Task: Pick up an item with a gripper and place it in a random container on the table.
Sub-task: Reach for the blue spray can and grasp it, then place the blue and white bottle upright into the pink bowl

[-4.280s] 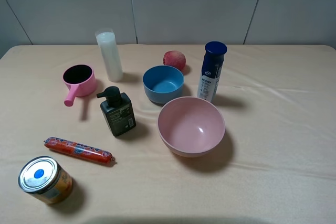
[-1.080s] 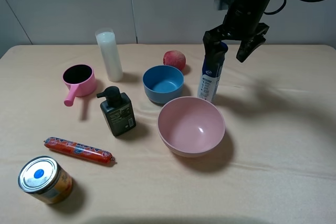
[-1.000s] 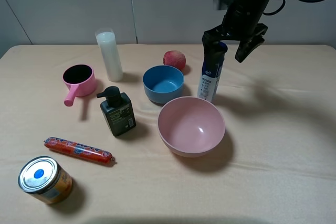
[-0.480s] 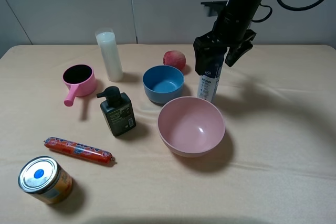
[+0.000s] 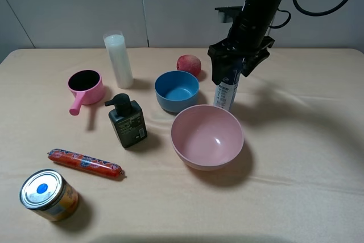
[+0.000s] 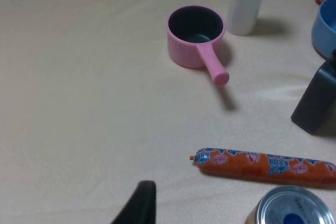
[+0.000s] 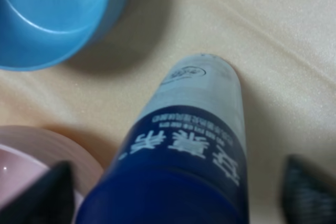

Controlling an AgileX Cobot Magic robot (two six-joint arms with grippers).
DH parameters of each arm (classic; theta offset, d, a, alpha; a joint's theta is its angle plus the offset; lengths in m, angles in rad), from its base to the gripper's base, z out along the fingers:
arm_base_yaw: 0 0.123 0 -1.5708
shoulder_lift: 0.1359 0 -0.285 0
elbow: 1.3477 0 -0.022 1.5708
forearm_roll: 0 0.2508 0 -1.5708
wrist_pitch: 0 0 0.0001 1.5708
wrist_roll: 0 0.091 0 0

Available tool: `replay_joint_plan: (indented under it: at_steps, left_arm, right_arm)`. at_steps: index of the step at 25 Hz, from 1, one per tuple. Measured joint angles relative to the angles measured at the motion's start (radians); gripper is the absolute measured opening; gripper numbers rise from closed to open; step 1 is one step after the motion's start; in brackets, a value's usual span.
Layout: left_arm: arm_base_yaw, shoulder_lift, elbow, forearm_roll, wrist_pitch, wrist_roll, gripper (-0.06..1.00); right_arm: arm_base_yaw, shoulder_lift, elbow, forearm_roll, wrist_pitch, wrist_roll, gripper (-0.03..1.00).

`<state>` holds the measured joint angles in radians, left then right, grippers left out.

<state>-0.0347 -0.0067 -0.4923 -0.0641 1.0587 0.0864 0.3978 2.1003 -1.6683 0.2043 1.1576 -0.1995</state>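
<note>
The bottle (image 5: 226, 94), dark blue on top with a white printed lower part, stands upright on the beige table (image 5: 301, 140), just behind the large pale pink bowl (image 5: 196, 161). My right gripper (image 5: 232, 71) has come down from the upper right and is open around the bottle's blue top. In the right wrist view the bottle (image 7: 195, 129) stands between the two fingers (image 7: 48, 192), with a gap on each side, and the pink bowl's rim (image 7: 37, 142) is beside it. Of my left gripper, only one dark finger (image 6: 138, 205) shows in its wrist view.
A blue bowl (image 5: 177, 90) and a peach (image 5: 189, 64) sit left of the bottle. Further left are a milky white cylinder (image 5: 118, 60), a pink handled pot (image 5: 85, 88), a dark pump bottle (image 5: 127, 121), a sausage (image 5: 84, 163) and a tin can (image 5: 48, 195).
The right arm has entered the view. Over the last second, its gripper moved down and left until its fingers straddled the bottle's blue top. The bottle has not moved.
</note>
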Motion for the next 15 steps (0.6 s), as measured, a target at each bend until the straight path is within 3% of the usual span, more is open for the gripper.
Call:
replay_joint_plan:
  at_steps: [2,3,15]
  left_arm:
    - [0.000,0.000,0.000,0.000,0.000,0.000,1.00]
    - [0.000,0.000,0.000,0.000,0.000,0.000,1.00]
    - [0.000,0.000,0.000,0.000,0.000,0.000,1.00]
  right_arm:
    - [0.000,0.000,0.000,-0.009,0.000,0.000,0.40]
    - [0.000,0.000,0.000,-0.010,-0.002,0.003,0.38]
    - [0.000,0.000,0.000,-0.005,-0.002,0.004,0.38]
